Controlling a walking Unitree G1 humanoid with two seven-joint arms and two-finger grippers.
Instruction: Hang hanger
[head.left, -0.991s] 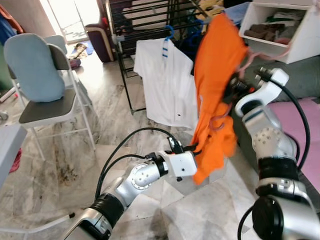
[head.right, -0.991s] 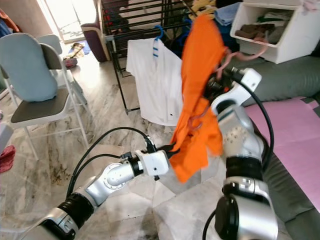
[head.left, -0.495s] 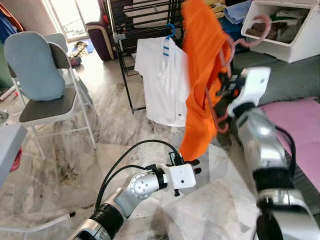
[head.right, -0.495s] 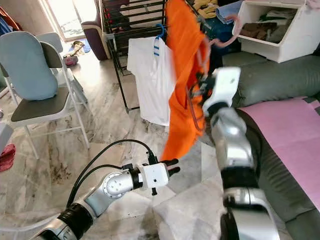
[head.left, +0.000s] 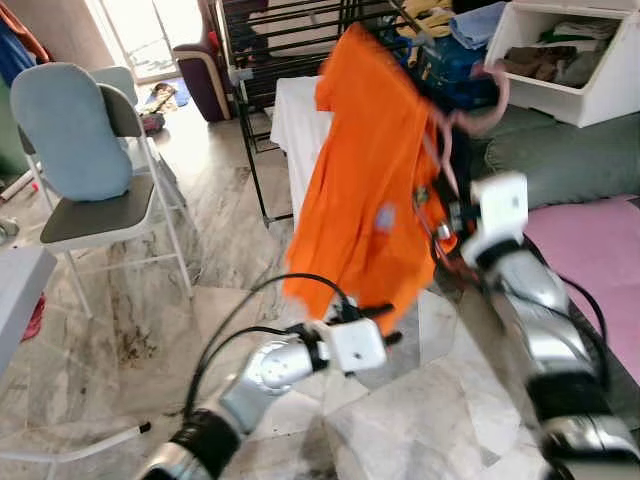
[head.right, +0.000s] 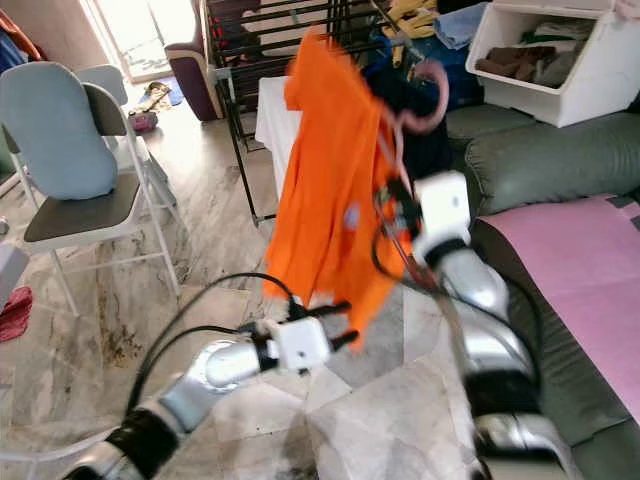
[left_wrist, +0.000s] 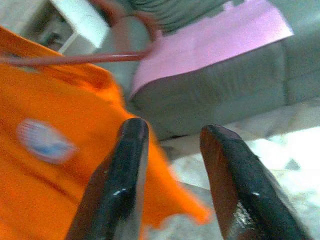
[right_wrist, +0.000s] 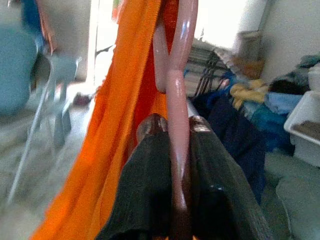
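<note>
One pink hanger (right_wrist: 176, 150) pinched in right gripper (right_wrist: 172, 131), orange shirt (head.left: 370, 190) blurred (motion), left gripper (left_wrist: 172, 145) fingers apart.

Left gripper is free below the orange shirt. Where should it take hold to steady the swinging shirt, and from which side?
Probably the loose lower hem of the orange shirt, approached from below. The hem hangs just above the open left gripper, thin enough to slip between its fingers. Higher up, the right gripper is shut on the pink plastic hanger, so leave that part alone.
</note>
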